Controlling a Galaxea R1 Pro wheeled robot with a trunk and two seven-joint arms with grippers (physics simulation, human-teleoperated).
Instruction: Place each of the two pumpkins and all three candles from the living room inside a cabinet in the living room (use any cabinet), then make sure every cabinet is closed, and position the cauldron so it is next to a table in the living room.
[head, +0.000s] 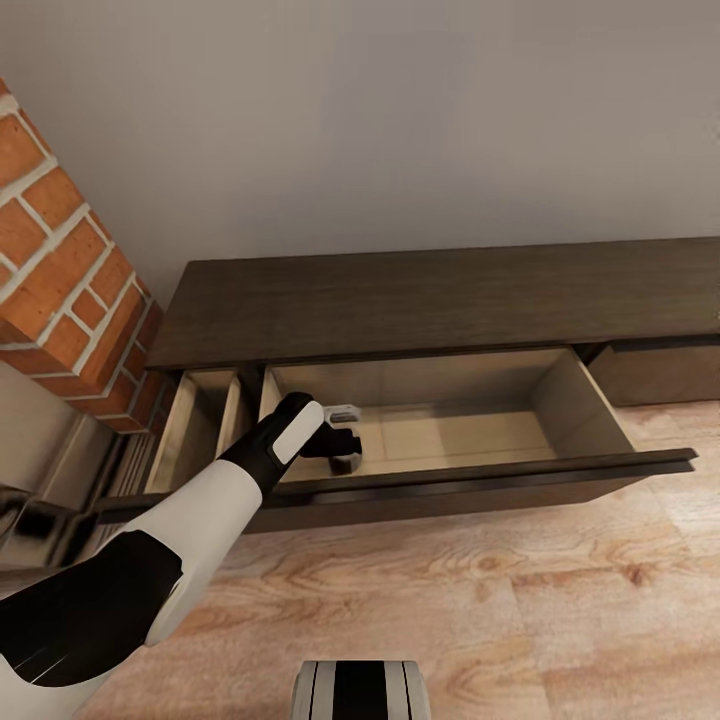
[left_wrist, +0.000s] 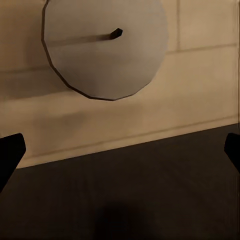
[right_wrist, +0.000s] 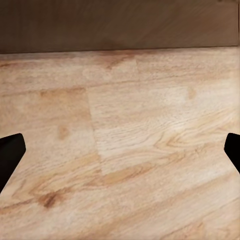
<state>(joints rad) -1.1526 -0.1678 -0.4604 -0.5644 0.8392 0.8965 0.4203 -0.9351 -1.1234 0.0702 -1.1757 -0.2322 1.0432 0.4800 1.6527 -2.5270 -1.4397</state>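
the left tool (head: 345, 440) hangs released inside the open drawer (head: 600, 415) of the cabinet (head: 420, 295), a candle (left_wrist: 105, 47) resting on the drawer floor near its front left corner. pulling out carelessly could clip the candle or drawer front. the right tool (right_wrist: 120, 150) hangs released over the floor (right_wrist: 130, 125).

My left arm (head: 150, 560) reaches forward and down, wrist bent, its gripper (head: 345, 450) pointing downward with fingertips (left_wrist: 10, 155) spread wide and nothing between them, while my right gripper's fingers (right_wrist: 10, 152) are likewise parted and bare.
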